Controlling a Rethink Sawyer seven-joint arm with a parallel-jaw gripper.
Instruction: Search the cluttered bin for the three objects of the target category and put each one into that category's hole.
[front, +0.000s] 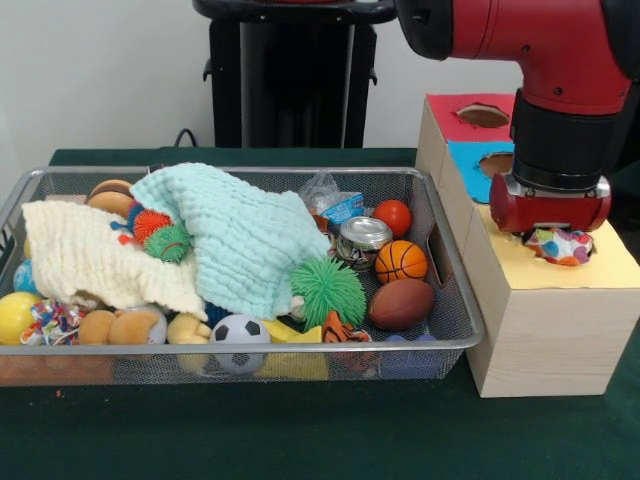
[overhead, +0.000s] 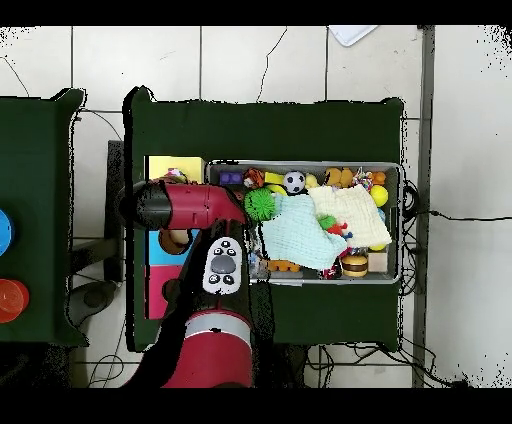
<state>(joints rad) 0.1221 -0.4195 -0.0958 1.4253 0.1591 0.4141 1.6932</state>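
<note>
My gripper (front: 556, 238) hangs low over the yellow panel (front: 612, 266) of the wooden sorting box (front: 540, 340), right of the bin. It is shut on a small spotted multicoloured toy (front: 564, 248) tucked under the red wrist, just above the yellow top. The fingers are hidden behind the toy. Farther back on the box are the red panel's hole (front: 483, 115) and the blue panel's hole (front: 497, 163). In the overhead view the arm (overhead: 190, 207) covers the gripper above the box (overhead: 175, 168).
The wire bin (front: 455, 345) holds a mint cloth (front: 240, 240), a cream cloth (front: 90, 255), a basketball (front: 401, 261), a football (front: 401, 303), a soccer ball (front: 239, 336), a red ball (front: 393, 216), a green spiky ball (front: 328, 291) and a can (front: 362, 239).
</note>
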